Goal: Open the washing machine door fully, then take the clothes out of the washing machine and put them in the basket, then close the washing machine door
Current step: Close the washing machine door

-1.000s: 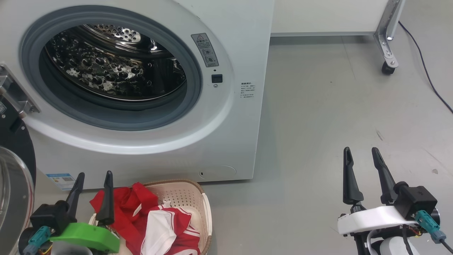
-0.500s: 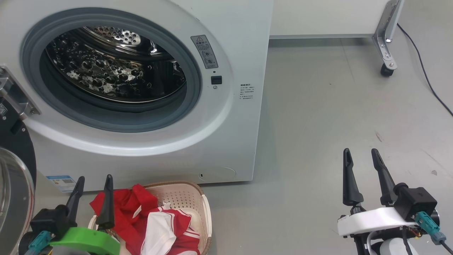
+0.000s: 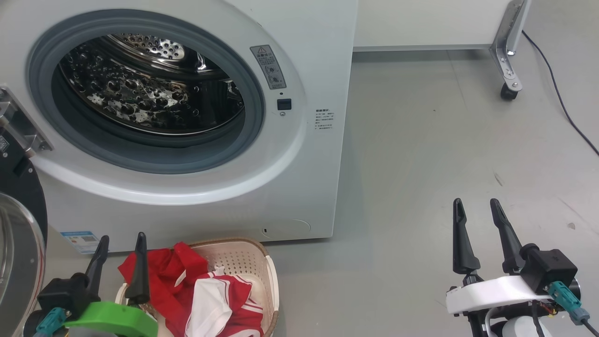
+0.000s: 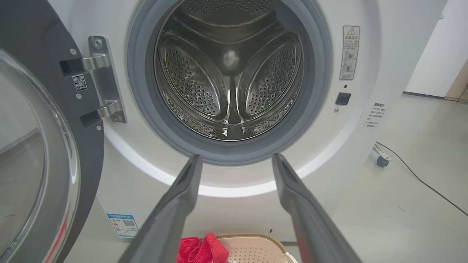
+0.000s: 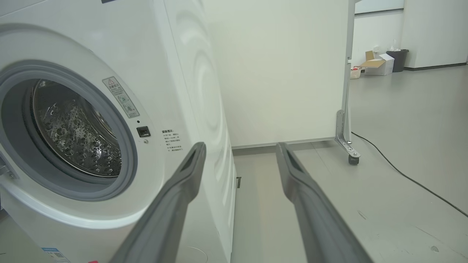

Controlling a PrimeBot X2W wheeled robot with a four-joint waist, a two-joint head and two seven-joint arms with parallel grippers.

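Head view: washing machine door [image 3: 23,196] stands open at left. Drum [image 3: 140,84] of washing machine [image 3: 309,187] bare. Clothes [image 3: 206,290] heaped in basket [image 3: 269,267] on the floor in front. Left gripper [image 3: 121,237] and right gripper [image 3: 475,202]: fingers spread wide, holding nothing. Apparently done: opening, unloading. Left: closing door.

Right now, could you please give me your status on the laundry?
Left gripper open, empty, by basket; right gripper open, empty. Clothes in basket, drum shows none; washing machine door open. Basket sits low, possibly in door's swing.
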